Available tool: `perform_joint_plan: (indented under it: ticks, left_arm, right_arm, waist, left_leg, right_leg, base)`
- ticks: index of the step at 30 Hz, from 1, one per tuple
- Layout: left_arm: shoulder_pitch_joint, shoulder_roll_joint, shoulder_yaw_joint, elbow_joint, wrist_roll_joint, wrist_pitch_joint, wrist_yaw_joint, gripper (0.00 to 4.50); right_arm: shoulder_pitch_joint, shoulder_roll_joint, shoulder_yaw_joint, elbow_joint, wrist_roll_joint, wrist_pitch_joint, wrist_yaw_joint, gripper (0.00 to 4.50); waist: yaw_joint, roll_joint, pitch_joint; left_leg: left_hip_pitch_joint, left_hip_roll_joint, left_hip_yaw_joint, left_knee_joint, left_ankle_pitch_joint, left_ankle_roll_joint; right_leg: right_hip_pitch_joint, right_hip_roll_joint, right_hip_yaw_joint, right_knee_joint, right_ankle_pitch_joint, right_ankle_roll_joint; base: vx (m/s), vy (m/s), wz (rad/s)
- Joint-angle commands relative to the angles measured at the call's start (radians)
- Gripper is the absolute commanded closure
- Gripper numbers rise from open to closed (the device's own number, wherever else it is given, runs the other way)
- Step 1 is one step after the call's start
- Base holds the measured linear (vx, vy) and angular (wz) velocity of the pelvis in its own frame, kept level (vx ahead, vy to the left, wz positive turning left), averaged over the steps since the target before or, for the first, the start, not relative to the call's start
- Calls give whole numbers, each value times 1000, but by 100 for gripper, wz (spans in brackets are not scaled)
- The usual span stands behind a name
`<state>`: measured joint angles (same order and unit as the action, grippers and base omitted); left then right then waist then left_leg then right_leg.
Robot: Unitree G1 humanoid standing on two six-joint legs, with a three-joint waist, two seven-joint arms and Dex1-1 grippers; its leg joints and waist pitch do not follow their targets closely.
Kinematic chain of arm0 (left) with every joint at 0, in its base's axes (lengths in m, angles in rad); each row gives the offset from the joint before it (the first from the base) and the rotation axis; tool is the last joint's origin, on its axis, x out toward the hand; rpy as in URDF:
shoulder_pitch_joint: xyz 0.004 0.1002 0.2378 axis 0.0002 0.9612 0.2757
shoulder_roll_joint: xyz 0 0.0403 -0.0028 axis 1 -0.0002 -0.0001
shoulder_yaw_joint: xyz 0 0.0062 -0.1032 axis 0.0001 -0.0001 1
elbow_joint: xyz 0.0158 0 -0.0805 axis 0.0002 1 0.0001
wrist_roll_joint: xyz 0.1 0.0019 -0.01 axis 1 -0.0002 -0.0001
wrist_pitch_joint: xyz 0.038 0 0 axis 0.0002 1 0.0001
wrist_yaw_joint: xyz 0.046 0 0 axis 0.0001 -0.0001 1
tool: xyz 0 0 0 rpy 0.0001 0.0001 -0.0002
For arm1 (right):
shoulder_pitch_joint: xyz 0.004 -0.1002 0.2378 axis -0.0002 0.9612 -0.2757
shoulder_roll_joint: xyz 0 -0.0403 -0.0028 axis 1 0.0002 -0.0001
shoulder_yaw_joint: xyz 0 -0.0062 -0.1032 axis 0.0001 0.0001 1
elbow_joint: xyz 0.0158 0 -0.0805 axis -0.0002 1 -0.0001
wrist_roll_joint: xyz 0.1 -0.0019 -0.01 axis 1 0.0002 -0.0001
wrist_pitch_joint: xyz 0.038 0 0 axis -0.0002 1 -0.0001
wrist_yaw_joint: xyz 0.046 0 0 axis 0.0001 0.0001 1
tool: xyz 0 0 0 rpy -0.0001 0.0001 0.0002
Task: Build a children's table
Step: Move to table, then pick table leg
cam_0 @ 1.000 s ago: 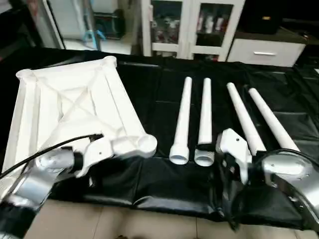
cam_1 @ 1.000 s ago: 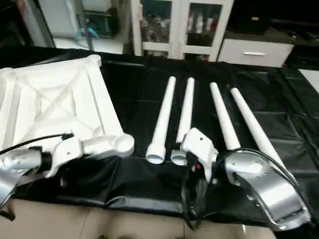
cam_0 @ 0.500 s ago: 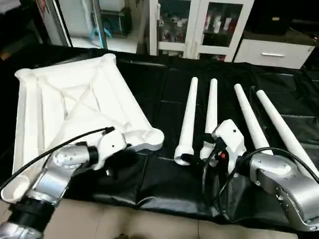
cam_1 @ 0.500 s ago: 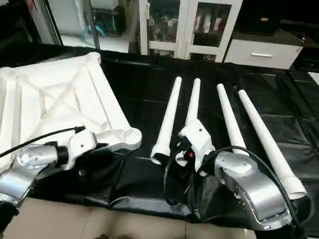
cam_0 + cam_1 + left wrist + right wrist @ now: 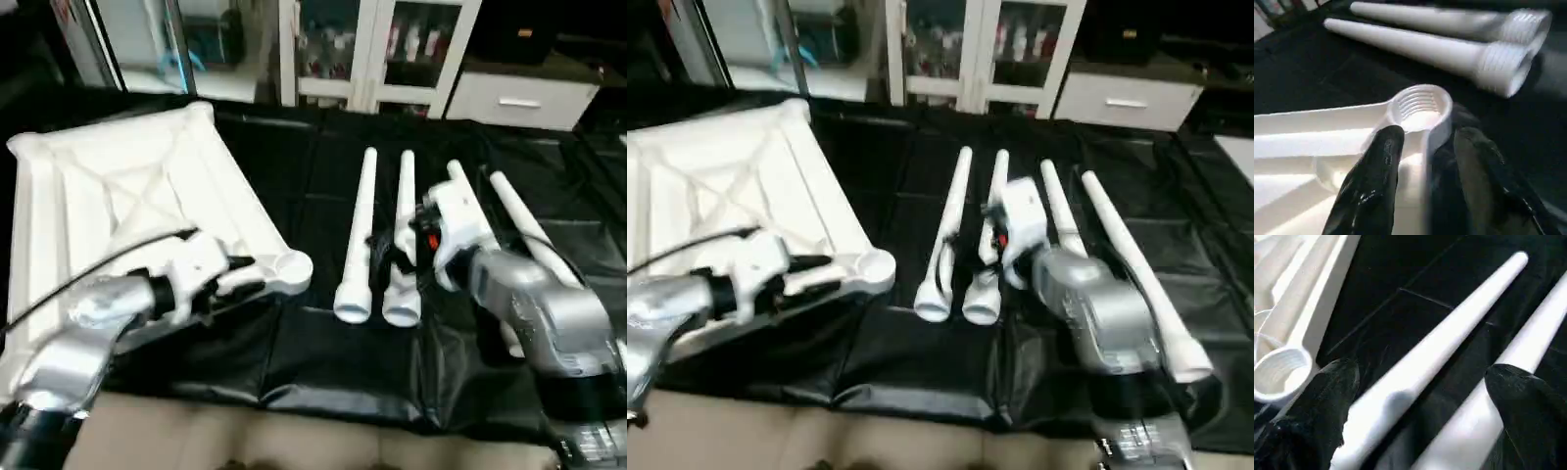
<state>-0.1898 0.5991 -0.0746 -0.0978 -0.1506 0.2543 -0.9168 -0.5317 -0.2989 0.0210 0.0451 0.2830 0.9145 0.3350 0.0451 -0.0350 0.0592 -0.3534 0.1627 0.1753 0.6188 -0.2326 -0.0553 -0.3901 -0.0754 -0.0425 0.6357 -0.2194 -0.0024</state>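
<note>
Left end effector (image 5: 1422, 161) straddles the tabletop's (image 5: 118, 196) threaded corner socket (image 5: 1418, 105), part open; right end effector (image 5: 1415, 401) gapes wide over two legs (image 5: 1435, 357)

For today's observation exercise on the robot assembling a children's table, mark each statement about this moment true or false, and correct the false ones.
1. The table top lies with its ribbed underside up. True.
2. One leg is already fitted in a corner socket. False: all four legs lie loose on the black cover, and the near socket is empty.
3. The left tool has its fingers either side of the top's rim beside a corner socket. True.
4. The right tool is shut on a leg. False: its fingers stand wide apart over two legs, gripping neither.
5. The legs lie to the left of the table top. False: they lie to its right.
</note>
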Motion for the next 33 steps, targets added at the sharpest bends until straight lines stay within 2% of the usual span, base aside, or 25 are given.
perform_joint_plan:
  ticks: [1, 2, 3, 4, 5, 6, 8, 9, 11, 12, 13, 14, 16, 19, 21, 24, 27, 33]
  left_arm:
    - [14, -2, 20, -107, -55, 72, -2, 249]
    - [20, -8, 21, -135, -68, 92, 5, 249]
    - [28, -13, 16, -177, -89, 123, 10, 249]
    - [30, -14, 1, -215, -109, 155, 7, 249]
    - [23, -14, -19, -222, -107, 161, 0, 249]
    - [21, -14, -36, -224, -100, 162, -4, 249]
    - [20, -12, -47, -229, -98, 170, -8, 249]
    - [7, 3, -69, -243, -91, 181, -30, 249]
    - [2, 5, -78, -248, -91, 184, -37, 249]
    - [-3, 5, -92, -268, -95, 200, -41, 249]
    - [-4, 6, -94, -272, -95, 203, -41, 249]
    - [-4, 7, -100, -285, -98, 215, -39, 249]
    - [-6, 8, -110, -317, -106, 238, -25, 249]
    - [-7, -14, -112, -319, -105, 231, -1, 249]
    - [-10, -15, -117, -322, -106, 240, -1, 247]
    - [-12, -15, -121, -326, -106, 247, -2, 247]
    - [-17, -9, -129, -338, -110, 262, -7, 247]
    - [-19, 2, -126, -352, -117, 276, -11, 247]
  right_arm:
    - [-51, -6, 4, 102, -38, 24, -30, 0]
    - [-70, -9, 11, 138, -50, 27, -36, 0]
    - [-104, -13, 24, 195, -63, 40, -38, 0]
    - [-142, -12, 20, 252, -65, 57, -44, 0]
    - [-170, -7, 9, 296, -65, 59, -54, 0]
    - [-183, -5, 6, 324, -70, 60, -63, 0]
    - [-193, -4, 4, 336, -73, 75, -72, 0]
    - [-213, -1, -3, 361, -73, 115, -85, 0]
    - [-217, -2, -4, 370, -73, 129, -86, 0]
    - [-216, 5, -28, 396, -72, 152, -104, 0]
    - [-216, 6, -31, 400, -72, 154, -106, 0]
    - [-218, 8, -41, 413, -72, 161, -111, 0]
    - [-206, 16, -66, 421, -59, 195, -118, 0]
    - [-178, 21, -73, 408, -46, 222, -117, 0]
    - [-166, 32, -99, 412, -25, 243, -119, 34]
    - [-165, 37, -117, 416, -17, 251, -118, 39]
    - [-160, 41, -140, 413, -16, 264, -125, 78]
    - [-152, 48, -165, 399, -12, 277, -134, 128]
  waist:
    - [6, 16, -62]
    - [2, 28, -64]
    - [7, 25, -61]
    - [10, 38, -64]
    - [12, 32, -63]
    - [18, 22, -63]
    - [26, 26, -64]
    - [26, 15, -66]
    - [27, 20, -65]
    - [26, 13, -64]
    - [27, 16, -63]
    - [25, 10, -62]
    - [25, 20, -61]
    - [23, 19, -61]
    - [23, 17, -61]
    - [23, 20, -60]
    - [22, 19, -60]
    - [20, 19, -62]
  left_leg:
    - [13, 59, -17, -86, 1, -14]
    - [17, 56, -16, -84, 13, -37]
    - [18, 54, -12, -85, -2, -51]
    - [21, 51, -12, -83, -7, -69]
    - [16, 50, -13, -84, -7, -70]
    - [11, 49, -11, -81, -4, -57]
    - [6, 49, -13, -80, 19, -44]
    - [4, 50, -13, -79, 44, -32]
    - [4, 51, -13, -79, 44, -28]
    - [5, 52, -12, -80, 40, -28]
    - [5, 53, -13, -80, 26, -31]
    - [5, 54, -11, -81, 19, -32]
    - [5, 54, -11, -80, 5, -41]
    - [4, 53, -11, -80, 0, -45]
    - [3, 52, -11, -80, -22, -47]
    - [3, 52, -12, -80, -31, -53]
    - [5, 53, -12, -81, -57, -63]
    - [4, 51, -12, -80, -32, -62]
  right_leg:
    - [34, -66, 45, -56, 0, -263]
    - [30, -59, 42, -50, 57, -268]
    - [31, -55, 41, -52, 74, -267]
    - [32, -52, 40, -50, 103, -268]
    - [37, -53, 42, -49, 114, -269]
    - [44, -56, 45, -49, 137, -272]
    - [51, -62, 48, -46, 150, -270]
    - [53, -61, 47, -47, 156, -265]
    - [51, -61, 47, -46, 135, -266]
    - [52, -61, 47, -47, 125, -265]
    - [50, -64, 48, -47, 96, -264]
    - [49, -63, 48, -49, 83, -264]
    - [48, -63, 49, -49, 59, -257]
    - [48, -60, 49, -49, 63, -254]
    - [49, -61, 51, -52, 35, -249]
    - [45, -60, 50, -52, 19, -245]
    - [44, -60, 50, -55, -18, -239]
    - [44, -57, 49, -51, 13, -239]
  base:
    - [0, 0, 0]
    - [0, 0, 0]
    - [0, 0, 0]
    - [0, 0, 0]
    - [0, 0, 0]
    - [0, 0, 0]
    - [0, 0, 0]
    - [0, 0, 0]
    - [0, 0, 0]
    - [0, 0, 0]
    - [0, 0, 0]
    - [0, 0, 0]
    - [0, 0, 0]
    - [0, 0, 0]
    - [0, 0, 0]
    - [0, 0, 0]
    - [0, 0, 0]
    - [0, 0, 0]
